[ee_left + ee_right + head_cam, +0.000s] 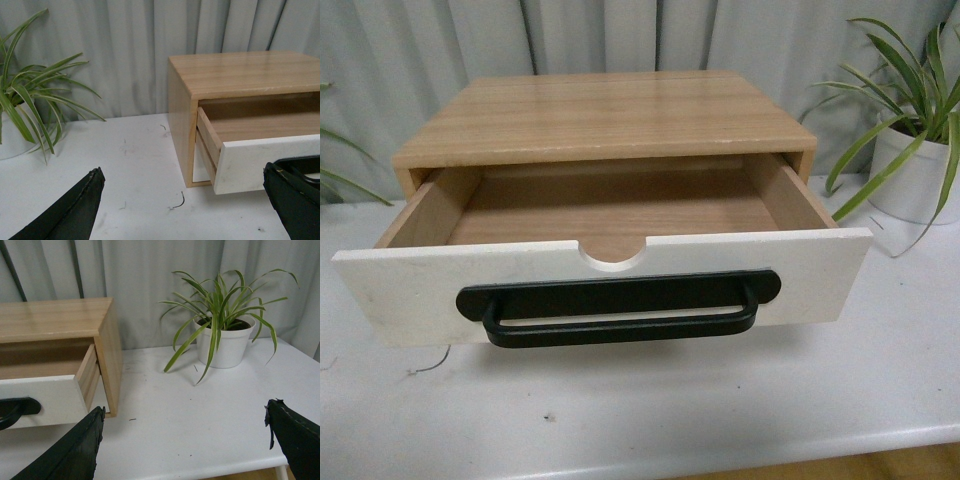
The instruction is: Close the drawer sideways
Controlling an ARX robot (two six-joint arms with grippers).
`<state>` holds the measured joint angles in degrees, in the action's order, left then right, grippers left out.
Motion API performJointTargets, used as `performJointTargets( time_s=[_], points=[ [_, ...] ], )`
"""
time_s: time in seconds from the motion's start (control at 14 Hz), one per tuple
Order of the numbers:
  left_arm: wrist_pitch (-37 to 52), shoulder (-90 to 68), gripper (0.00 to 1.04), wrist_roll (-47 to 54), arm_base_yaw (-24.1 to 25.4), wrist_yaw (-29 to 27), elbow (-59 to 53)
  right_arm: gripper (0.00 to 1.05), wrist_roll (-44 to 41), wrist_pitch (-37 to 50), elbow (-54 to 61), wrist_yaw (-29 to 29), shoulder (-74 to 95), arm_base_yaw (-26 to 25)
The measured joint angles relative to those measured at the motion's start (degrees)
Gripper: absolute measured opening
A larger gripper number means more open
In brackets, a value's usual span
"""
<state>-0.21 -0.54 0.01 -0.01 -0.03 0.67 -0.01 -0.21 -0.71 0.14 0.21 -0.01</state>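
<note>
The drawer (400,290) stands pulled well out of a light wood cabinet (610,115). It has a white front, a long black bar handle (618,312), a half-round notch in its top edge and light wood sides; it is empty. It also shows in the left wrist view (247,162) and the right wrist view (45,395). My left gripper (182,192) is open, low over the table to the drawer's left. My right gripper (182,432) is open, to the drawer's right. Neither touches anything. Neither arm shows in the front view.
The cabinet stands on a white table (720,400) with its front edge near. A potted plant (225,337) stands right of the cabinet and another (27,107) left of it. A grey curtain (620,35) hangs behind.
</note>
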Motion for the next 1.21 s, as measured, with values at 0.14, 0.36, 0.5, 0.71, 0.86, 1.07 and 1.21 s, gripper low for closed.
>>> performJointTargets(
  time_s=[0.14,0.36,0.5,0.71,0.86,1.07,1.21],
  points=[
    [0.0,0.0,0.98,0.0,0.0,0.0,0.0,0.98,0.0,0.0,0.0,0.0,0.0,0.0],
    [0.0,0.0,0.98,0.0,0.0,0.0,0.0,0.98,0.0,0.0,0.0,0.0,0.0,0.0],
    [0.0,0.0,0.98,0.0,0.0,0.0,0.0,0.98,0.0,0.0,0.0,0.0,0.0,0.0],
    [0.0,0.0,0.98,0.0,0.0,0.0,0.0,0.98,0.0,0.0,0.0,0.0,0.0,0.0],
    [-1.2,-0.1,0.98,-1.3,0.9,7.4,0.0,0.98,8.3,-5.0,-4.0,14.5,10.4,8.6],
    [-6.7,-6.9,0.98,15.6,-12.1,9.3,1.3,0.98,1.8,-8.4,-15.2,4.8,31.9,17.8],
    [-3.2,-17.1,0.98,28.7,-14.5,11.7,0.9,0.98,-7.6,-6.7,-17.9,-1.2,45.4,25.3]
  ],
)
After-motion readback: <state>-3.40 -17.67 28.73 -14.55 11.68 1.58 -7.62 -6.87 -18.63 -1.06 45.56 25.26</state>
